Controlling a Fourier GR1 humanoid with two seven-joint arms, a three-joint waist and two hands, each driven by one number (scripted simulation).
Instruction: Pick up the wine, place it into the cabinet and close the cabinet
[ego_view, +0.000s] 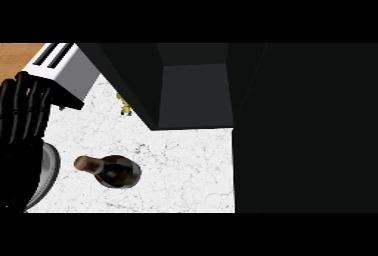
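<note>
Wine (114, 170) stands upright on the marbled tabletop (184, 165), below the open dark cabinet (193, 95). Left hand (22, 112) rests at the left edge, fingers straight and spread, holding nothing, apart from the bottle.

even light is falling on the white marble counter (177, 165), leaving it bright. the open cabinet (193, 95) is sitting in deep shade, its right side going nearly black. the wine bottle (114, 171) is catching faint sheen.

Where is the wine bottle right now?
In the head view, the dark corked wine bottle stands on the white marble counter, lower left, just below the open dark cabinet.
</note>
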